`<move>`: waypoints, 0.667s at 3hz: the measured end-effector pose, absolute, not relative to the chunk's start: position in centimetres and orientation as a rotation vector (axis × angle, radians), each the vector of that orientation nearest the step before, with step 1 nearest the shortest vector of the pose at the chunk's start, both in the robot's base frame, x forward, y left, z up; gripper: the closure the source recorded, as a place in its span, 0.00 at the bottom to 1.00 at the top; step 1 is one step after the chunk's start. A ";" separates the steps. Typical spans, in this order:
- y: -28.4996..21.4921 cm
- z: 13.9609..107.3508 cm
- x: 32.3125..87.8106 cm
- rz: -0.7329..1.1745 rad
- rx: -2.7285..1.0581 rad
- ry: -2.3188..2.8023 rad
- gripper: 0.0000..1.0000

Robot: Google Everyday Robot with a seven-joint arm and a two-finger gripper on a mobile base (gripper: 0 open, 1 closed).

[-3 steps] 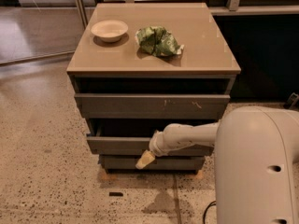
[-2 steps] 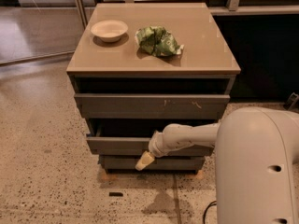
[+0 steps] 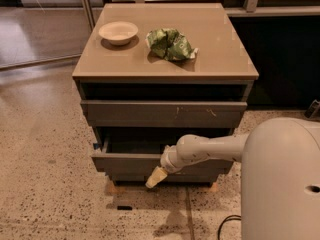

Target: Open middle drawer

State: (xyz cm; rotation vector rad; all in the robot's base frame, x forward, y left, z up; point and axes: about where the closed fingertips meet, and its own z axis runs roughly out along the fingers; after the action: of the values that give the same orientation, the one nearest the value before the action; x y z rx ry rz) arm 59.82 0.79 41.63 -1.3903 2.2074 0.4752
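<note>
- Camera view: I am looking down at a low brown table (image 3: 220, 44) with three grey drawer fronts stacked under its top.
- A small pale bowl (image 3: 118, 32) sits on the table near the back left corner. A crumpled green bag (image 3: 170, 44) lies just beside it, towards the middle, and the two do not touch.
- The top drawer (image 3: 150, 115) has pale scratches right of its centre, and a dark gap runs between it and the tabletop.
- The middle drawer (image 3: 125, 162) sits below that one. It stands out part way from the frame, further forward than the drawer above, so a strip of its smooth grey inside shows behind the flat front panel.
- The bottom drawer (image 3: 190, 176) is the shortest front and sits back under the middle one.
- The robot's white arm (image 3: 210, 149) reaches in from the right, across the right half of the middle drawer's front.
- The gripper (image 3: 156, 176) is a cream-coloured tip pointing down and to the left. It lies at the lower edge of the middle drawer's front, near its centre. It is wide open, but I cannot tell whether it touches the panel.
- The robot's big rounded white body (image 3: 285, 184) fills the lower right corner.
- The speckled floor (image 3: 45, 184) lies all around, with a small dark mark (image 3: 124, 207) in front of the table.
</note>
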 end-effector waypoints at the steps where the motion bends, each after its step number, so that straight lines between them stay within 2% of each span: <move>1: 0.8 41.6 59.8 0.475 -1.390 2.207 0.00; 2: 1.2 41.7 58.7 0.528 -1.382 2.199 0.00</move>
State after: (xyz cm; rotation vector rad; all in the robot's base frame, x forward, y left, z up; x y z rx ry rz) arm 58.67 1.24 41.66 -1.3825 2.1992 0.5277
